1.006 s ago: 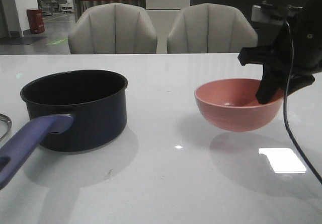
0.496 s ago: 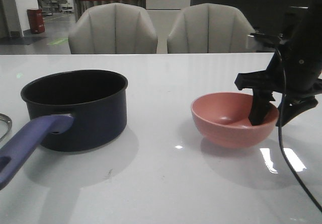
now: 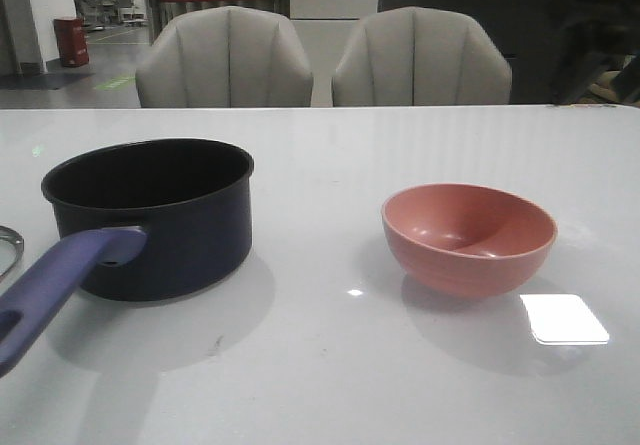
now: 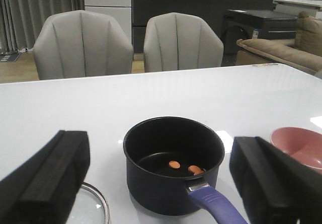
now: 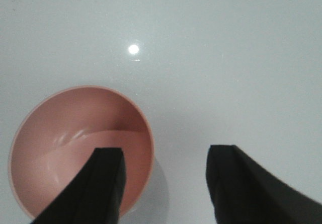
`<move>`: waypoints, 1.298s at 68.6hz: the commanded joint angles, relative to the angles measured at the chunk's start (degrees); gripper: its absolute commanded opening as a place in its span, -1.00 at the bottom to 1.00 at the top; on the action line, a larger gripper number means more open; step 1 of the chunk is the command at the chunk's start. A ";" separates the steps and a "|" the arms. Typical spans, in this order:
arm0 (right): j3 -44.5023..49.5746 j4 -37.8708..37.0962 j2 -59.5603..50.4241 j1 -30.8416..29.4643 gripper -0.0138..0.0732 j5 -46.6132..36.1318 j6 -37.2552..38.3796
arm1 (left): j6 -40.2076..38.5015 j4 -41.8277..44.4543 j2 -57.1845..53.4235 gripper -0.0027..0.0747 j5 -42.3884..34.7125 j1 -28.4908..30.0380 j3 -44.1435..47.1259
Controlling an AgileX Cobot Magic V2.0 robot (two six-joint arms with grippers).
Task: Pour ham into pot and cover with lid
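The dark navy pot [image 3: 150, 215] stands at the table's left, its blue-purple handle [image 3: 50, 285] pointing toward me. Two orange ham slices [image 4: 174, 164] lie on its bottom. Only the metal rim of the glass lid [image 4: 93, 209] shows, flat on the table beside the pot. My left gripper [image 4: 158, 178] hangs open on the near side of the pot, holding nothing. The pink bowl [image 3: 468, 237] sits upright and empty on the table at right. My right gripper [image 5: 168, 183] is open above the bowl's rim [image 5: 148, 148], one finger [image 5: 105, 183] over the bowl and the other over bare table.
Two grey chairs [image 3: 225, 60] stand behind the table's far edge. A dark blur of my right arm [image 3: 590, 35] shows at the upper right of the front view. A bright light patch [image 3: 563, 318] reflects on the table by the bowl.
My right gripper set the pink bowl down on the table, let go of it and rose up toward the upper right of the front view. The pot has not moved.
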 commanded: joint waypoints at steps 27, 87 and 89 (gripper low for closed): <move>22.64 -0.38 -38.61 0.06 0.40 -15.48 -0.78 | -0.63 -0.44 1.21 0.63 -4.78 -0.36 -1.51; 34.85 -0.38 -61.58 0.06 -0.33 -15.99 -0.71 | -0.63 -0.77 1.55 0.63 -4.07 -0.45 -1.51; 34.85 -0.38 -61.58 0.06 -0.33 -15.99 -0.71 | -0.63 -0.35 1.91 0.64 -3.60 -0.45 -1.76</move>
